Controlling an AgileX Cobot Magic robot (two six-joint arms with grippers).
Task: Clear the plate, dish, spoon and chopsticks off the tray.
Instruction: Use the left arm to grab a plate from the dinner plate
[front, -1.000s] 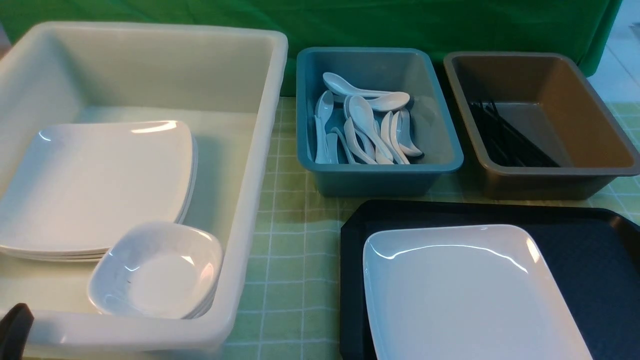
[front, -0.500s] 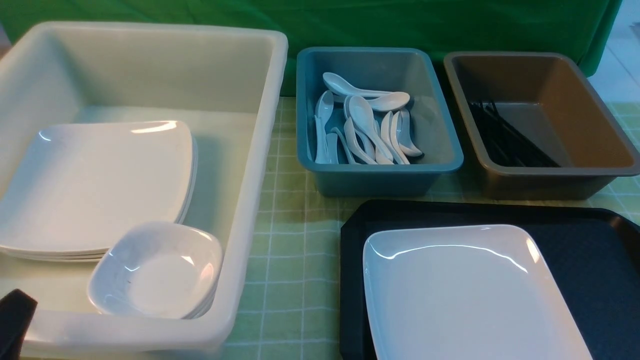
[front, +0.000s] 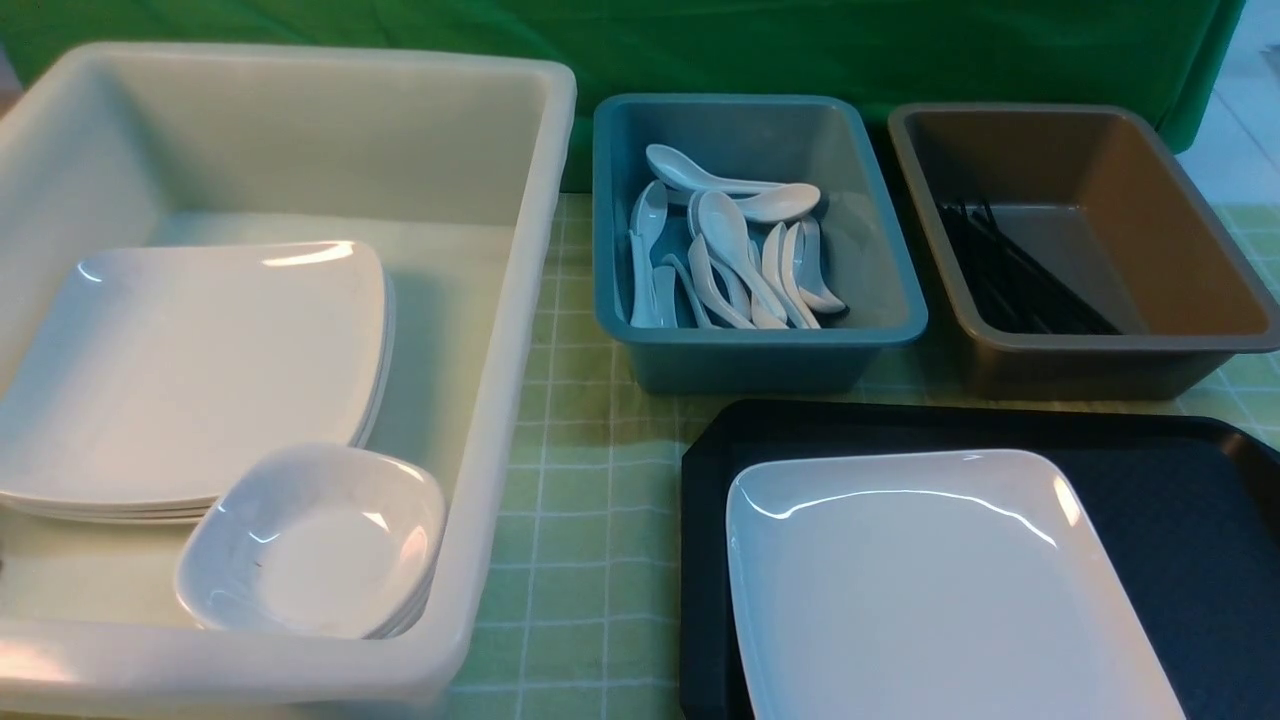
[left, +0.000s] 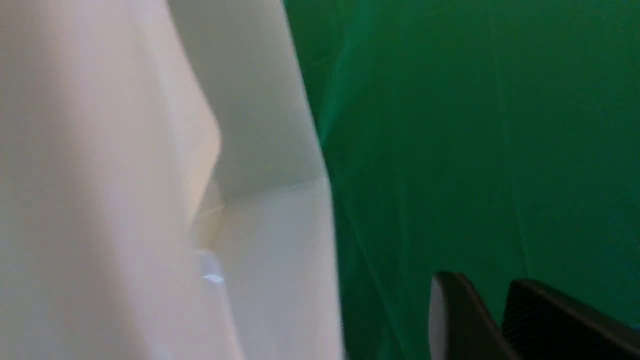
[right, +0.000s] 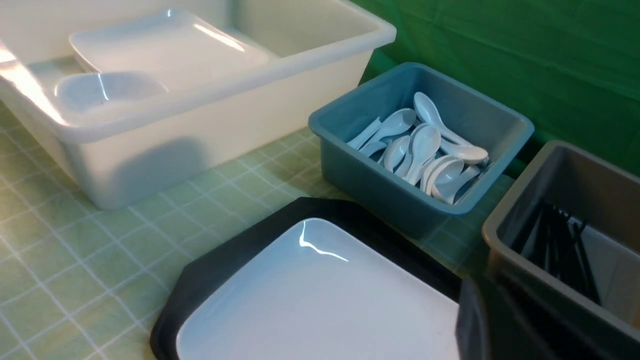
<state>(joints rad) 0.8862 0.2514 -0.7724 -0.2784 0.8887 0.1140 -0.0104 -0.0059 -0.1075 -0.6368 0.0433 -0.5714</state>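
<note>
Plate (front: 940, 590) lies on tray (front: 1180, 520). Spoons (front: 730, 260) in blue tub (front: 880, 250), chopsticks (front: 1020, 280) in brown tub (front: 1190, 250). Right gripper (right: 480, 315) closed. Left gripper (left: 500, 315) by white bin (left: 100, 175) wall, blurred; slightly open.

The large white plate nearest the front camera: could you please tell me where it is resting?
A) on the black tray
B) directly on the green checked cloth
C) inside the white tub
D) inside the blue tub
A: the plate lies flat on the tray, whose dark rim shows along the plate's far and left sides.
</note>
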